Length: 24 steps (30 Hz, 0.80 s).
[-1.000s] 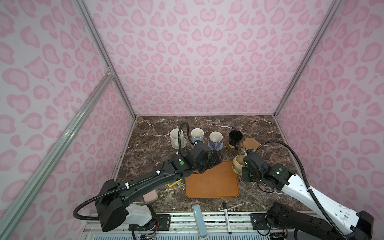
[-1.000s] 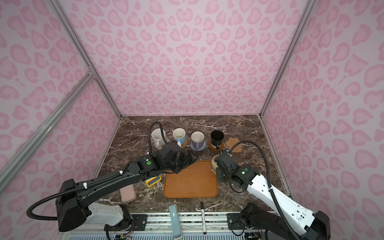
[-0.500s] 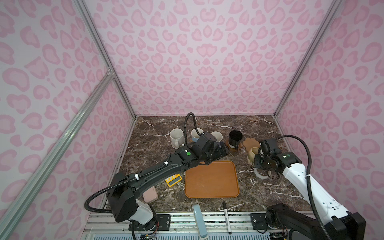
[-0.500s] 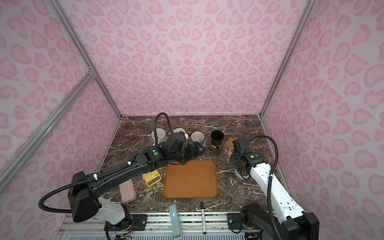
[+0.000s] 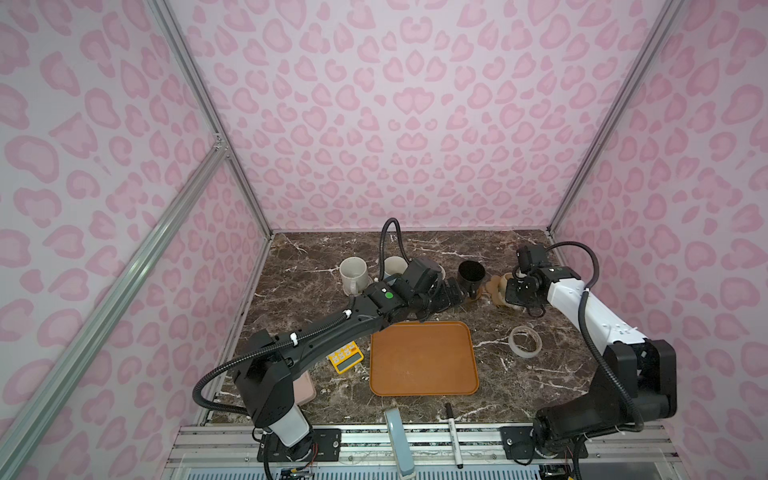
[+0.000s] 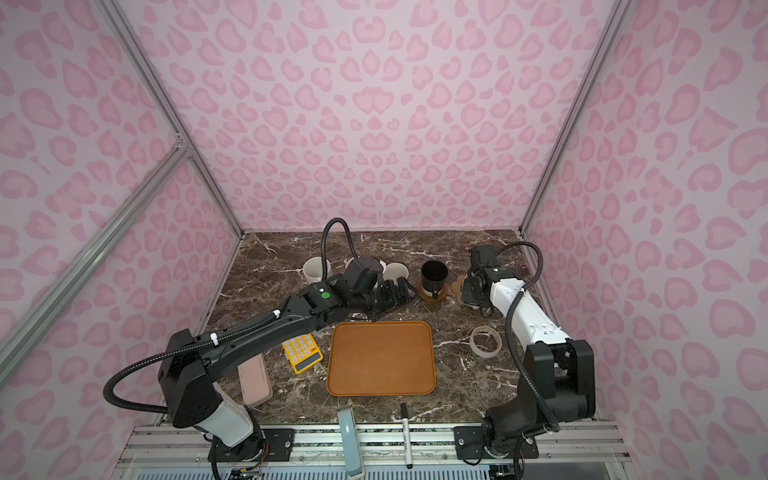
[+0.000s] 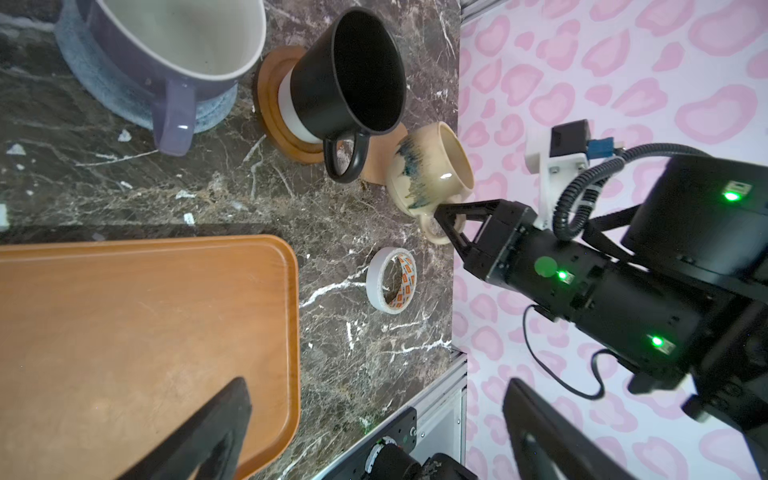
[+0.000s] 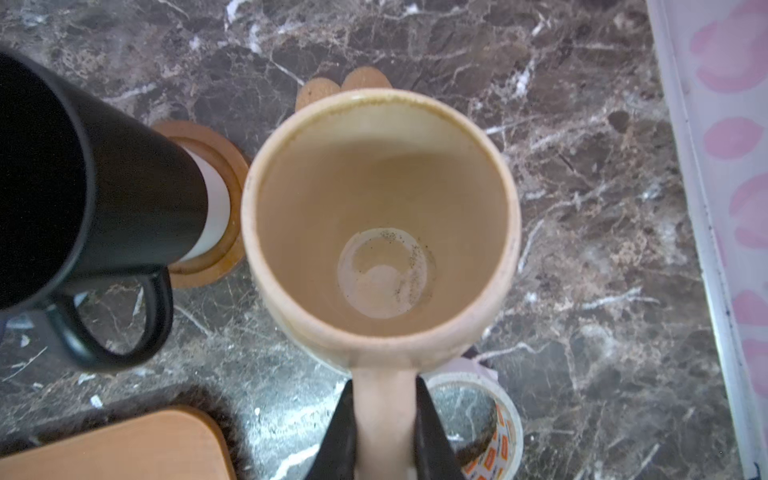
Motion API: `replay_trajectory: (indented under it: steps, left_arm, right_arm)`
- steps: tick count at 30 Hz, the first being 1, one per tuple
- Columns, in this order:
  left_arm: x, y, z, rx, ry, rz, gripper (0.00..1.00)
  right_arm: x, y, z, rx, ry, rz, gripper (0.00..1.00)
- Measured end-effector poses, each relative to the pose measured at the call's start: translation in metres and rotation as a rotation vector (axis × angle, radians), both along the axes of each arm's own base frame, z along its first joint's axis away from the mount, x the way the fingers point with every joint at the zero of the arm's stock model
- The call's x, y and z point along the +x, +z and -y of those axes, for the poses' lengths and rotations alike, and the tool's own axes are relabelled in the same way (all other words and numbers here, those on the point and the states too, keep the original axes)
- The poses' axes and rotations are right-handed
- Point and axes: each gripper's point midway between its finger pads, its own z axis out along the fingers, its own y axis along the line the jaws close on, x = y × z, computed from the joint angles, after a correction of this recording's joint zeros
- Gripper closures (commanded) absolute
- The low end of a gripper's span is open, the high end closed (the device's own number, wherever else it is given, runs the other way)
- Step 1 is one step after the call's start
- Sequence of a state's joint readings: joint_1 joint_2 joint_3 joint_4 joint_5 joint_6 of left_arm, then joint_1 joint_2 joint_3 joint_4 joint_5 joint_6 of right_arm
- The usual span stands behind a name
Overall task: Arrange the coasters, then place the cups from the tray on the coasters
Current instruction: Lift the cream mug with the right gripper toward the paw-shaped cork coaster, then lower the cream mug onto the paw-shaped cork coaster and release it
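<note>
My right gripper (image 8: 384, 399) is shut on the handle of the squat cream-yellow cup (image 8: 380, 216), holding it over the tan paw-shaped coaster (image 8: 320, 91) at the back right; I cannot tell if they touch. The left wrist view shows this cup (image 7: 428, 170) slightly tilted. Beside it the black cup (image 5: 471, 274) stands on the brown rimmed disc (image 7: 270, 108). The lavender cup (image 7: 166, 41) sits on the grey-blue coaster (image 7: 91, 87). The speckled white cup (image 5: 352, 270) and light blue cup (image 5: 394, 266) stand further left. My left gripper (image 7: 376, 388) is open, empty, near the bare tray (image 5: 424, 359).
A tape ring (image 5: 525, 340) lies right of the tray, below the held cup. A yellow calculator (image 5: 345, 357) and a pink case (image 6: 254, 380) lie left of the tray. A pen (image 5: 453, 432) lies at the front edge. The right wall is close.
My right gripper carried the cream-yellow cup from beside the tray back and right, over the paw coaster. My left arm reached further back toward the row of cups.
</note>
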<state>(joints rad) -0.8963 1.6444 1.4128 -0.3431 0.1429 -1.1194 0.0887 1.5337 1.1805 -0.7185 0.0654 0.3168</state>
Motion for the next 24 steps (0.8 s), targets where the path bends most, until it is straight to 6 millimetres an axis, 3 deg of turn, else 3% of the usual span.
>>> replay_trajectory:
  steps: [6, 15, 24]
  left_arm:
    - [0.003, -0.004, 0.004, 0.004, -0.009, -0.007, 0.03]
    - [0.003, -0.009, 0.006, 0.01, -0.013, -0.017, 0.03]
    - [0.0, -0.015, 0.007, 0.016, -0.017, -0.026, 0.03]
  right_arm:
    - [0.029, -0.004, 0.001, -0.023, 0.053, 0.012, 1.0]
    - [0.047, -0.012, 0.001, -0.039, 0.099, 0.007, 1.0]
    - [0.045, -0.025, 0.004, -0.046, 0.102, 0.002, 1.0]
